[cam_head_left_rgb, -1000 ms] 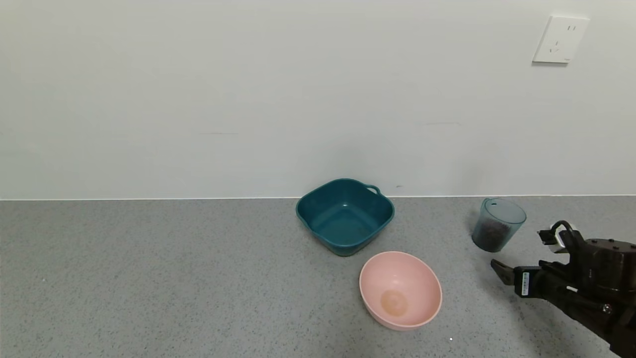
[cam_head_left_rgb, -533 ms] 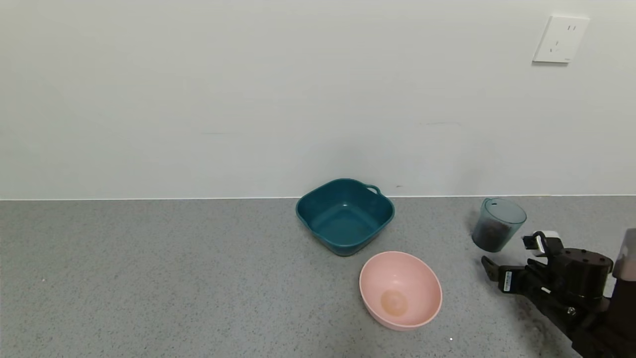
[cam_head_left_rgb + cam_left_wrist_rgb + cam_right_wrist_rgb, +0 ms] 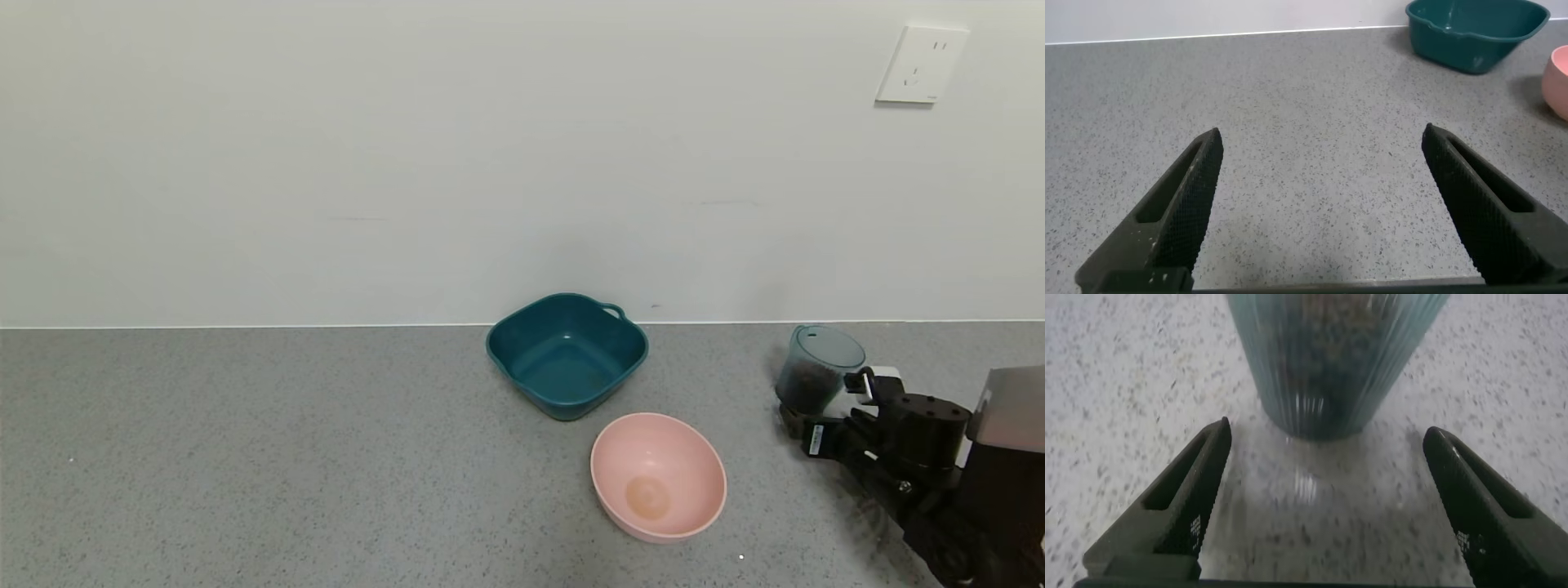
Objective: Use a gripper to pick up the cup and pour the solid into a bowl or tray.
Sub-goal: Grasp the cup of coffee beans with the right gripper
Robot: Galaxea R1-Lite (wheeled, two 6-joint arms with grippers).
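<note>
Two bowls, one cup, two grippers on record. Grey speckled countertop (image 3: 245, 457) runs to a pale wall (image 3: 408, 163); white wall socket (image 3: 922, 64) high on the robot's right.

Teal bowl (image 3: 566, 354): rounded-square, small loop handle at its far right corner, sits near the wall line, roughly centre. Nothing visible inside. Also seen far off in the left wrist view (image 3: 1476, 33).

Pink bowl (image 3: 658, 476): round, just in front of the teal bowl and slightly to the right, close to it but apart. A faint orange patch at its bottom.

Right gripper (image 3: 820, 412): low over the counter at far right, on its black arm, pointed at the cup. Jaws spread wide; in the right wrist view (image 3: 1323, 498) the two fingers stand either side of the cup's base, neither touching it.

Left gripper (image 3: 1319, 204): seen only by its own wrist camera, high above bare counter well to the left of the bowls, jaws wide apart, nothing between them.

Cup (image 3: 819, 367): translucent blue-grey, ribbed, upright on the counter, well right of the teal bowl.

Solid (image 3: 808, 385): dark brown pellets fill the cup's lower part.
</note>
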